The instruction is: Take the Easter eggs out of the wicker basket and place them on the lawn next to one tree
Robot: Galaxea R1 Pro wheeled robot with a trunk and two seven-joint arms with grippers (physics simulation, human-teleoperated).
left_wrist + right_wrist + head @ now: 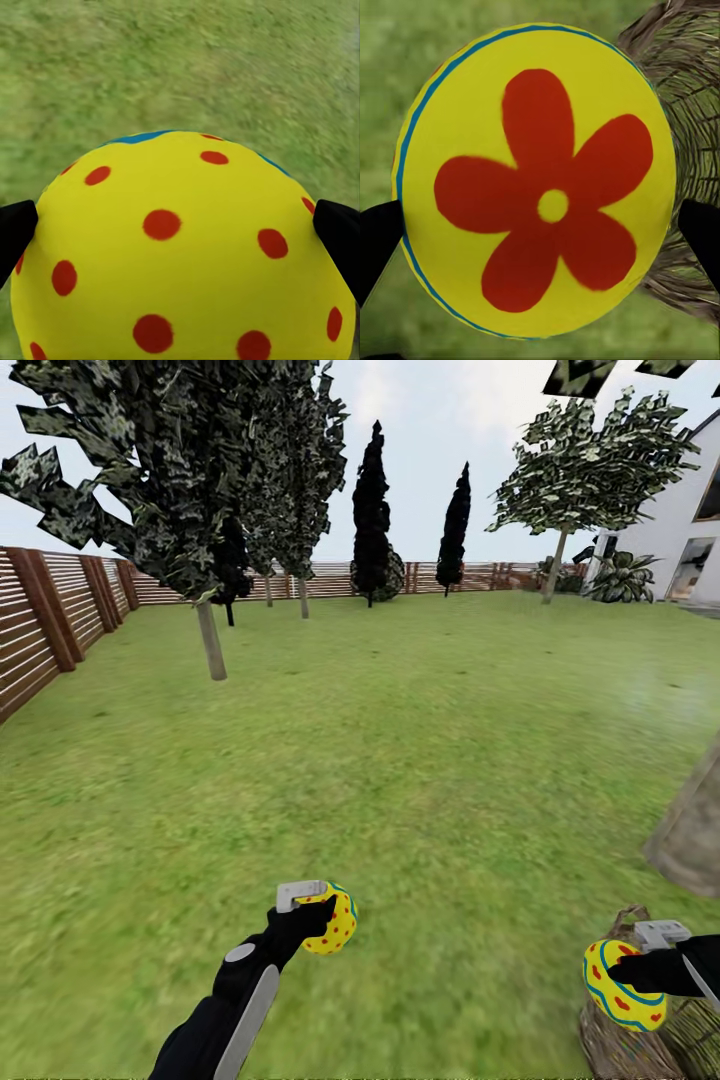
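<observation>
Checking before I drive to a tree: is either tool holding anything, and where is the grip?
Both. The left tool clamps a dotted Easter egg across its sides; the right tool clamps a second egg across its sides, beside the wicker basket.

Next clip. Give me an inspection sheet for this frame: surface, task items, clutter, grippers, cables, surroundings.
Surface: short green lawn.
Job's things: yellow red-dotted Easter egg in left gripper; yellow egg with red flower mark in right gripper; brown woven wicker basket at lower right, contents not visible.
Clutter: nothing seen.
Grippers: left gripper shut on dotted egg; right gripper shut on flower egg.
Cables: nothing seen.
Surroundings: grey-brown thick tree trunk beside the basket; brown slatted fence; white house.
</observation>
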